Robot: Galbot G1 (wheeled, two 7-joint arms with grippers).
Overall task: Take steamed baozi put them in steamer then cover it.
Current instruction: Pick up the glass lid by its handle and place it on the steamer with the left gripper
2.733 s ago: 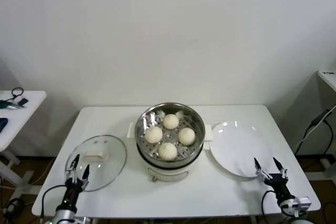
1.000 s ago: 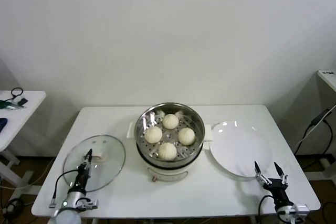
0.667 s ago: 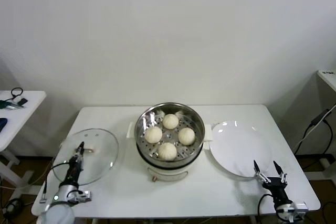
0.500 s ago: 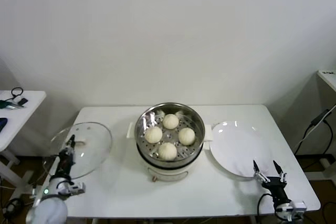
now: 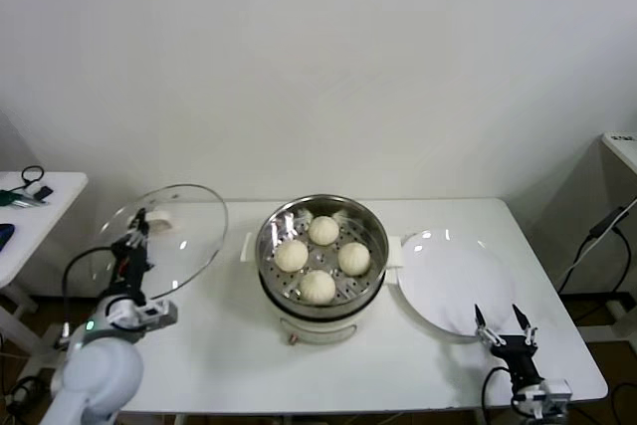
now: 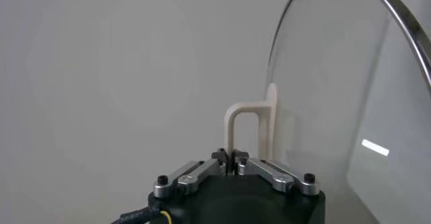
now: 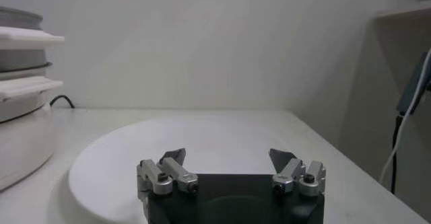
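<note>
The left claw (image 5: 132, 230) holds the cover (image 5: 162, 239) tilted in the air, left of the steamer (image 5: 320, 256).

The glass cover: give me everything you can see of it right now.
The cover is a round lid of clear glass with a thin metal rim and a cream-white looped handle. It is off the table, held up and tilted, over the table's left end, apart from the steamer, which stands open. The left gripper holds it, fingers closed on the handle's loop. Nothing else touches it. The glass looks whole, with a small bright reflection.
</note>
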